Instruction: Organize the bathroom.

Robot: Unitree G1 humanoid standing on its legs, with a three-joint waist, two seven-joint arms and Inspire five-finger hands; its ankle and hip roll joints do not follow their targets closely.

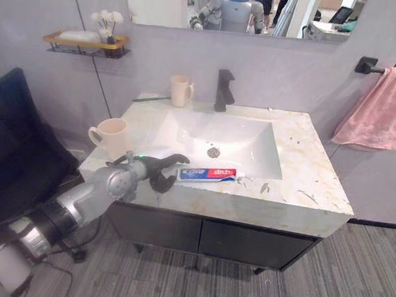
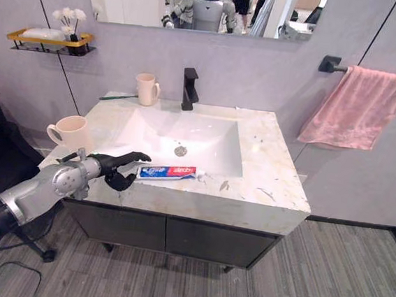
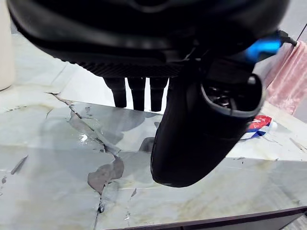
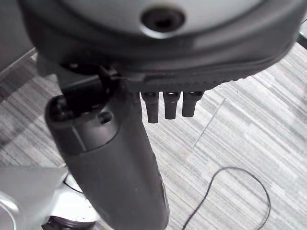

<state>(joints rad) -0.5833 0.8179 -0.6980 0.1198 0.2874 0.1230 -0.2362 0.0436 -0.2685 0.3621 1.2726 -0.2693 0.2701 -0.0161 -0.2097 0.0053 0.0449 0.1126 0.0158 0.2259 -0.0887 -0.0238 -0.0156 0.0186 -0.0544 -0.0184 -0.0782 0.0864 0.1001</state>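
Mug [image 1: 113,136] flanks left hand [image 1: 155,170]; toothpaste [image 1: 207,173] ahead.

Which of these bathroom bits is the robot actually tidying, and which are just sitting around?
Likely part of the job:
left hand, reaching toward the toothpaste tube
near cup
far cup
toothbrush

Just there:
pink towel
faucet
wall shelf

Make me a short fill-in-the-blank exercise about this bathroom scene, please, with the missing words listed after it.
1. The toothpaste tube lies on the countertop's front edge, just in front of the ____.
2. The pink towel hangs on a bar to the ____ of the countertop.
3. The left hand reaches toward the tube with its fingers ____.
4. Two cream ____ stand on the countertop, one beside the black faucet.

Missing words: basin; right; open; mugs
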